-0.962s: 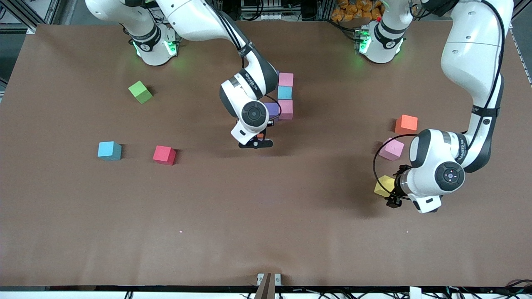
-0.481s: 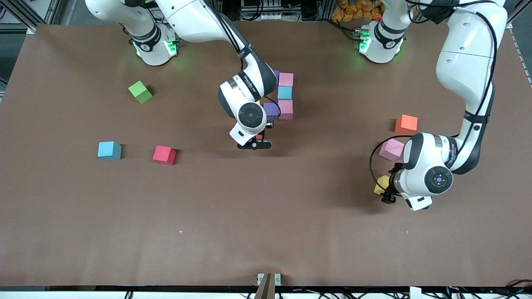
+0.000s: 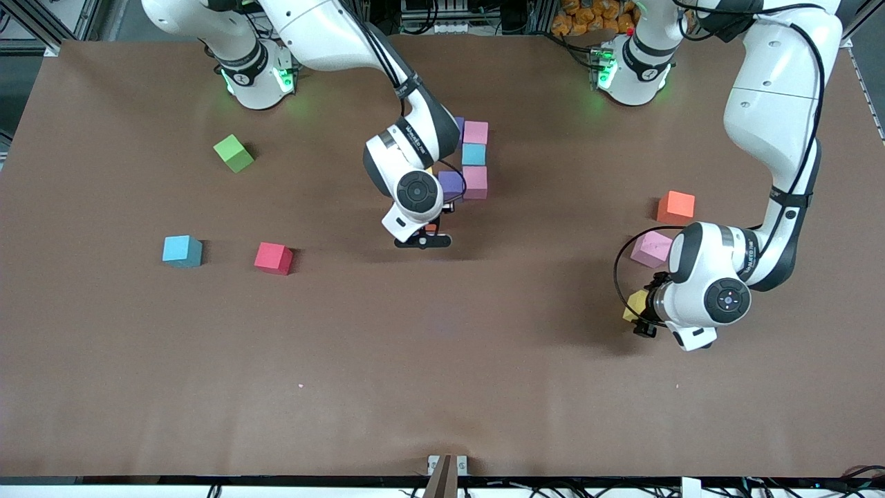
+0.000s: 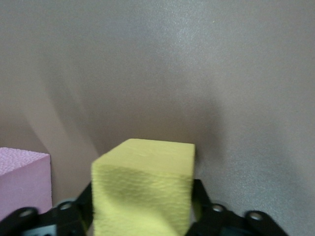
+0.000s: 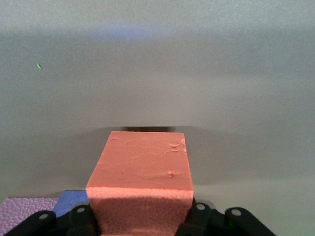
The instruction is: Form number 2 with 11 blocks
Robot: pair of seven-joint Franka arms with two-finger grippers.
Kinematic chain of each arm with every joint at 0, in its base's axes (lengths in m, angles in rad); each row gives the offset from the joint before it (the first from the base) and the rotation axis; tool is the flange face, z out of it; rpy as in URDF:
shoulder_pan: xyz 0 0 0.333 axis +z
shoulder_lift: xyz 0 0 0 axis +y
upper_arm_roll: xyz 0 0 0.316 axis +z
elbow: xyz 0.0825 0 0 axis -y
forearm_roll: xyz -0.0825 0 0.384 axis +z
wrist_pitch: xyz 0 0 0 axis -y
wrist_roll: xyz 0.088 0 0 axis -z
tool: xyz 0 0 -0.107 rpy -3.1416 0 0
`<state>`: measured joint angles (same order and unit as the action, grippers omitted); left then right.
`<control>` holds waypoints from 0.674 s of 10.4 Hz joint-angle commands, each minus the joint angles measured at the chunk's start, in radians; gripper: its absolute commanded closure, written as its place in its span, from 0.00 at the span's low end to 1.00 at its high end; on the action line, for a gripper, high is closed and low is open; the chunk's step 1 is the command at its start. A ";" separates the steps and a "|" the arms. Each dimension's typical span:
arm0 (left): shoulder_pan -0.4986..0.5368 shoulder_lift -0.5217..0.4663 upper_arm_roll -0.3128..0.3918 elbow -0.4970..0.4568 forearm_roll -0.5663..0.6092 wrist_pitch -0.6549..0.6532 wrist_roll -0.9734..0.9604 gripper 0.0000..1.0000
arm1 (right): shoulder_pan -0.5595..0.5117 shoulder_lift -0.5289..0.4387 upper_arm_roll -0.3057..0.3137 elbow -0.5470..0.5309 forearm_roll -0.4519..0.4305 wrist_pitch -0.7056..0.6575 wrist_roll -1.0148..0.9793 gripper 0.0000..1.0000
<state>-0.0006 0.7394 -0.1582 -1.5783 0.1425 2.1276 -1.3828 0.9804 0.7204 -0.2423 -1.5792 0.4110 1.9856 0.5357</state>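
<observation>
Foam blocks [image 3: 474,157] clustered mid-table (pink, blue, purple); red [image 3: 273,257], orange [image 3: 675,206] apart; yellow [image 4: 142,189] between left gripper's open fingers.

Non-task items only. Brown matte surface [image 3: 442,360] spans the whole front view. One lime-green cube [image 3: 233,153] sits on it toward the right arm's end, rotated so its edges run askew to the surface edge, well apart from every other cube. A small metal bracket [image 3: 446,465] sits at the middle of the surface edge nearest the front camera. At the opposite edge, a heap of orange-yellow objects [image 3: 596,14] lies off the surface; what they are cannot be made out.
</observation>
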 commanded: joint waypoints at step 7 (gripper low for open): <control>-0.137 -0.057 -0.006 0.032 0.026 -0.002 -0.002 1.00 | 0.030 -0.004 -0.006 -0.059 0.017 0.044 -0.124 1.00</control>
<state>-0.0909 0.7072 -0.1712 -1.5481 0.1443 2.1293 -1.3827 1.0004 0.7204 -0.2417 -1.6167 0.4110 2.0194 0.4540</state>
